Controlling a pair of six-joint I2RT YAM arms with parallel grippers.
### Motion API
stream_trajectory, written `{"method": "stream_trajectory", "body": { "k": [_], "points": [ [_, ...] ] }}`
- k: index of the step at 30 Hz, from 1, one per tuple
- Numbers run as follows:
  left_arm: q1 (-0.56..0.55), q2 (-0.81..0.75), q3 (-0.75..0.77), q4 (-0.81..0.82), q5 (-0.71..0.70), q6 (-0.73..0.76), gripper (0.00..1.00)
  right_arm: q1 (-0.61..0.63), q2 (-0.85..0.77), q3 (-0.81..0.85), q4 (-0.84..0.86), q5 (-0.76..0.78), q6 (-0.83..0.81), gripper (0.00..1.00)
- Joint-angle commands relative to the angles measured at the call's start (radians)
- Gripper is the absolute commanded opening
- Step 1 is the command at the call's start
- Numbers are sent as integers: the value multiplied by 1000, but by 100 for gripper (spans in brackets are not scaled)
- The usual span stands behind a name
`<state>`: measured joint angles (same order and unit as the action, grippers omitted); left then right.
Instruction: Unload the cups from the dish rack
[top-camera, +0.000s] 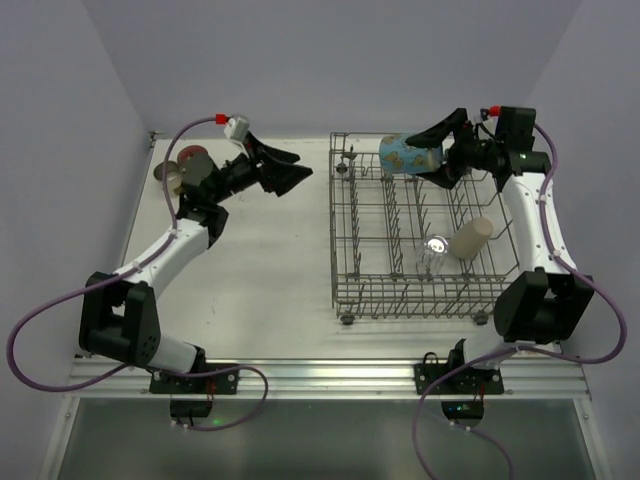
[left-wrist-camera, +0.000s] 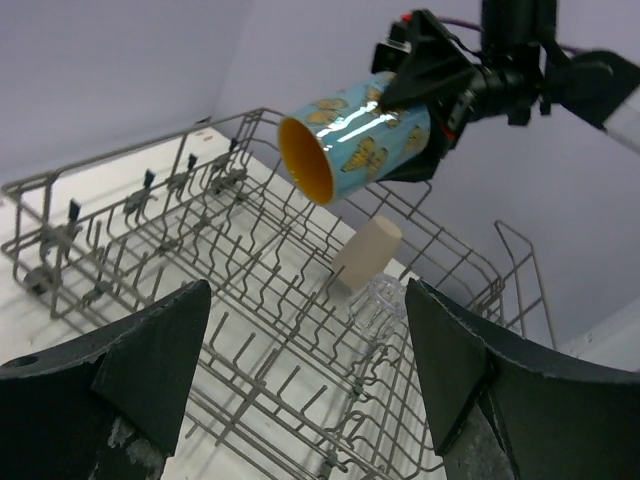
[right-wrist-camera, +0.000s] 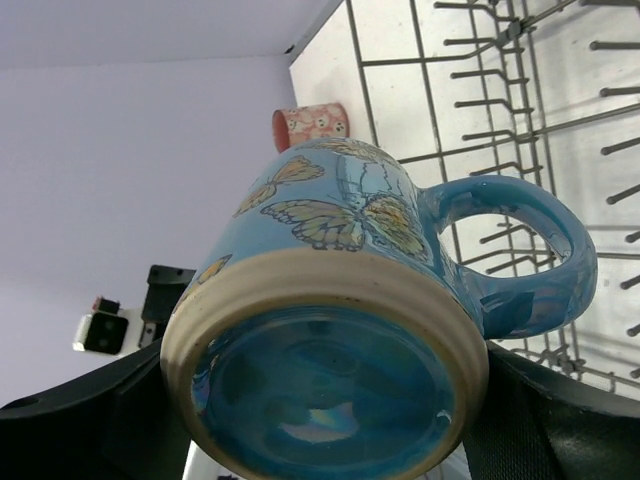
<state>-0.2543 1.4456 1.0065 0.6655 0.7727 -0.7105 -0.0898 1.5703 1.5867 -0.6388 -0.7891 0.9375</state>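
Observation:
My right gripper (top-camera: 432, 150) is shut on the blue patterned mug (top-camera: 408, 154) and holds it on its side above the far end of the dish rack (top-camera: 345, 245). The mug fills the right wrist view (right-wrist-camera: 340, 330), base toward the camera, and shows in the left wrist view (left-wrist-camera: 355, 145). A clear glass tumbler (top-camera: 435, 252) and a plain beige cup (top-camera: 471, 238) lie in the rack's right half. A pink patterned mug (top-camera: 193, 160) and a tan cup (top-camera: 171, 178) stand on the table at far left. My left gripper (top-camera: 292, 168) is open and empty, left of the rack.
The rack's upright tines (left-wrist-camera: 250, 300) fill the left wrist view between and above the open fingers. The pink mug shows beyond the rack in the right wrist view (right-wrist-camera: 310, 124). Grey walls close the table's far and side edges.

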Motion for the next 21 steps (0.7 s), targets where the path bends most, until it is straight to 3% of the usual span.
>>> {"method": "stream_trajectory", "body": {
  "k": [1,12,21],
  "points": [
    [-52,-2,-41,193,76,126,83,7,-85,3,134,-143,133,0],
    [-111,98,-151,583,227,138,86,13,-133,-36,191,-234,263,0],
    [-175,185,-131,724,224,180,87,19,-187,-91,306,-288,394,0]
  ]
}}
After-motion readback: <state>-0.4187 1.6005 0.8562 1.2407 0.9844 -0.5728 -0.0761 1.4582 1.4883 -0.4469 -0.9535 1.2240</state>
